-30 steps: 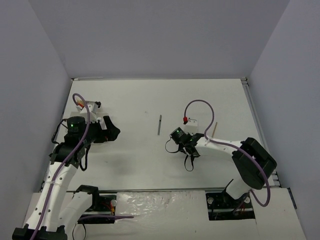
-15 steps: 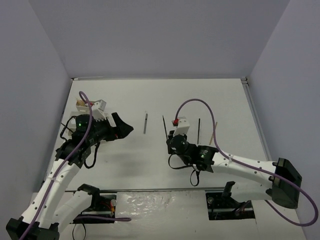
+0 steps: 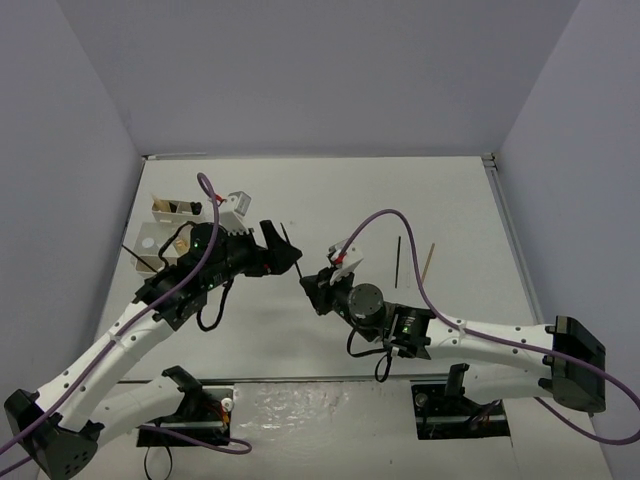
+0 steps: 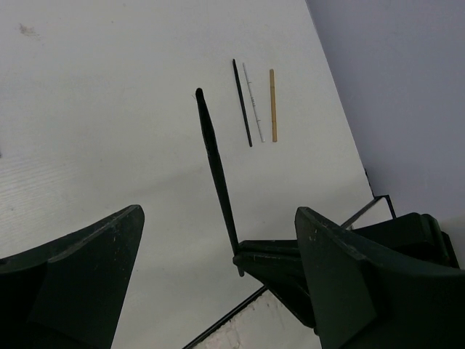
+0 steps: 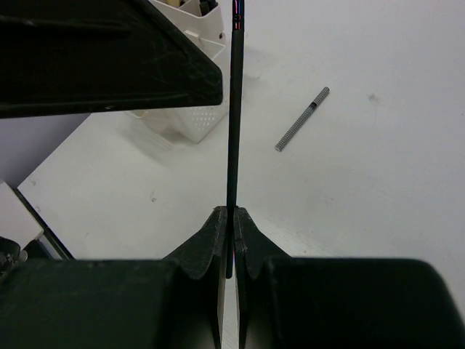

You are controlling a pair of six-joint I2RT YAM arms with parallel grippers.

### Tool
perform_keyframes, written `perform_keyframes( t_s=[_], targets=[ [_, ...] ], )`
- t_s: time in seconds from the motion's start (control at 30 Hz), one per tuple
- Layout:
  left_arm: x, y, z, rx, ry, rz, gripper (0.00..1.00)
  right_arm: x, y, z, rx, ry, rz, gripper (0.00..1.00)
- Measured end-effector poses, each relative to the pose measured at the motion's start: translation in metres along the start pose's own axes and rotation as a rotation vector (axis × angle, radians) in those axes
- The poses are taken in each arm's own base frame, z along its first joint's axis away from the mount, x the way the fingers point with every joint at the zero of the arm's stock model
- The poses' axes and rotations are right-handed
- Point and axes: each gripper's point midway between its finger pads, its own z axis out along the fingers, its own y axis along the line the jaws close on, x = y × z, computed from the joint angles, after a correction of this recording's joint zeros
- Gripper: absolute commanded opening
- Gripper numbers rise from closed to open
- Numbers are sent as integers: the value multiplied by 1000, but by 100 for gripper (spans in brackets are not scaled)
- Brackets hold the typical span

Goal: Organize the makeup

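Observation:
My right gripper (image 5: 232, 212) is shut on the lower end of a thin black pencil (image 5: 233, 109), part of the makeup, and holds it off the table. In the top view this pencil (image 3: 291, 245) points up and left from the right gripper (image 3: 312, 285). My left gripper (image 4: 218, 214) stands open with the held pencil (image 4: 214, 167) and the right gripper's tip (image 4: 272, 262) between its wide-apart fingers (image 4: 80, 269), touching neither. On the table lie another black pencil (image 4: 242, 102), a thin pale stick (image 4: 253, 102) and a tan wooden stick (image 4: 273, 105).
The white compartmented tray (image 3: 150, 245) stands at the far left with items in it, also seen as the tray (image 5: 182, 120) behind the left finger. A grey textured stick (image 5: 301, 120) lies on the table. The black pencil (image 3: 398, 262) and tan stick (image 3: 428, 262) lie right of centre.
The left arm swung right to the table's centre. The right gripper moved left and raised the black pencil between the left gripper's fingers. The left jaws narrowed slightly.

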Motion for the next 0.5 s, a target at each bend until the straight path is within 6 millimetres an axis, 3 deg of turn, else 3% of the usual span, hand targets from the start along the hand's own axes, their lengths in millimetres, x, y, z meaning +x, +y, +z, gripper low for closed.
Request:
perform_keyframes(
  t_s=[0.17, 0.3, 0.5],
  targets=[
    [-2, 3, 5, -44, -27, -1, 45, -5, 7, 0, -36, -29, 2, 0],
    [-5, 4, 7, -59, -50, -1, 32, -7, 10, 0, -48, -41, 7, 0],
    [-5, -8, 13, -32, -65, 11, 1, -7, 12, 2, -60, -47, 9, 0]
  ],
)
